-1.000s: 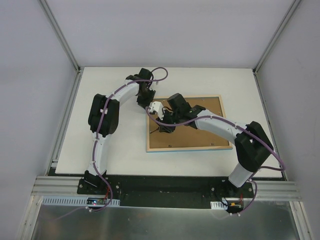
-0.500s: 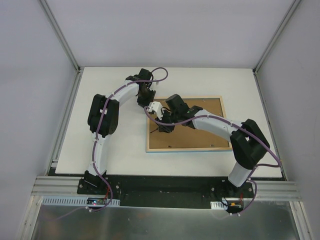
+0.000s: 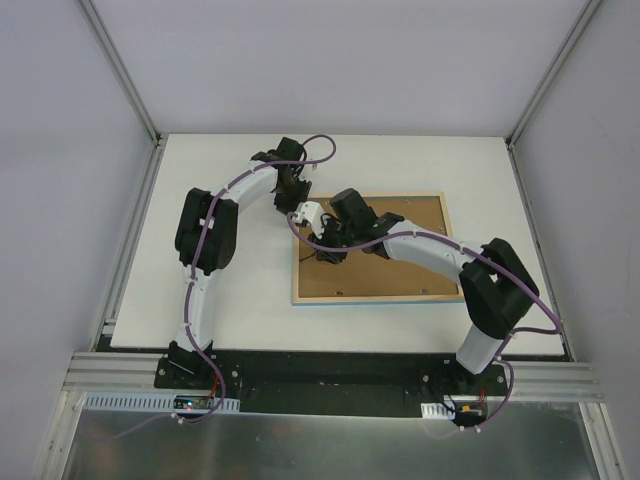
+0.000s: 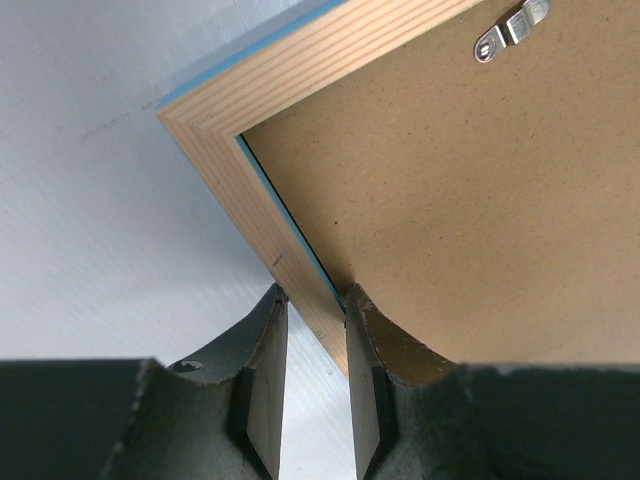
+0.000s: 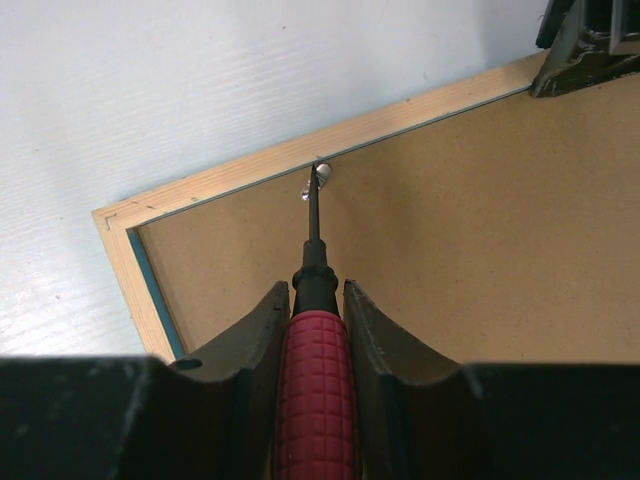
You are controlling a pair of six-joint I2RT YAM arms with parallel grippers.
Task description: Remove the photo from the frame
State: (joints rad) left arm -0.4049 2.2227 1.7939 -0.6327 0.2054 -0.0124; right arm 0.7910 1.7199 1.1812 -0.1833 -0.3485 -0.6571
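Frame (image 4: 260, 90) rim in left hand (image 4: 316, 300); right hand (image 5: 314, 292) low, screwdriver (image 5: 316, 400) seemingly at clip (image 5: 320, 172).

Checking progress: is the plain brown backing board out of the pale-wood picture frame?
No, the plain brown backing board lies within the pale-wood picture frame.

Premises: a robotics lab test cell, not a home or shop.

Grounds:
- Two arms, left (image 3: 205, 235) and right (image 3: 440, 255), are bolted to a black plate (image 3: 330, 368). The plate sits on an aluminium rail (image 3: 300, 388) at the near edge of a white counter (image 3: 200, 300).
- Pale panels (image 3: 330, 60) (plain, unmarked) on metal posts (image 3: 120, 70) enclose the counter on three sides.
- Purple cables (image 3: 320, 142) run along both arms.
- Small circuit boards (image 3: 190, 403) sit by the bases, above a sheet-metal apron (image 3: 320, 445).
- The right claw (image 5: 315, 290) grips a red-handled screwdriver (image 5: 316, 380), which points to a manipulation trial.
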